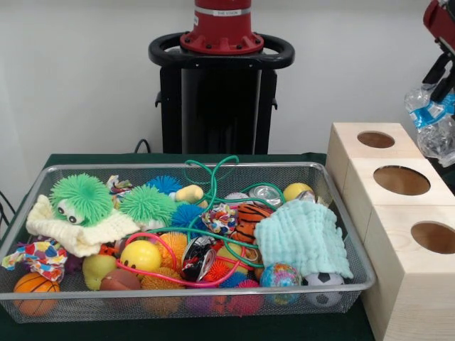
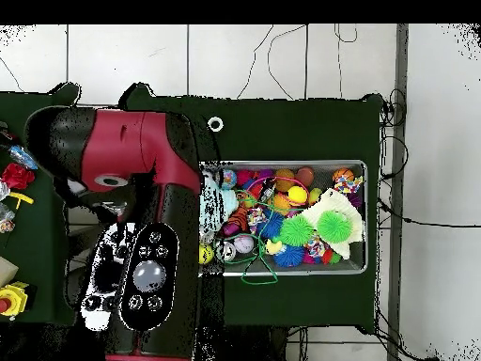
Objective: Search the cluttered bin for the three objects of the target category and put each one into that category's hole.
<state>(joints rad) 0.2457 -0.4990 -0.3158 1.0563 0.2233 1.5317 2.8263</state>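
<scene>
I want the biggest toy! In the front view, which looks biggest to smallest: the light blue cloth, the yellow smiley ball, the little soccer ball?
1. Light blue cloth, clearly the largest.
2. Yellow smiley ball and little soccer ball: they look about alike. The soccer ball is partly hidden by the cloth and sits nearer the camera, so ranking them is unsure.

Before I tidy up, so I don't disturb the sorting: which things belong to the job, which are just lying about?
Job: grey wire-mesh bin of toys; three pale wooden boxes with round holes; crumpled clear plastic bottle above them.
Lying about: small white ring on the green cloth; small red toy off to the side.
</scene>
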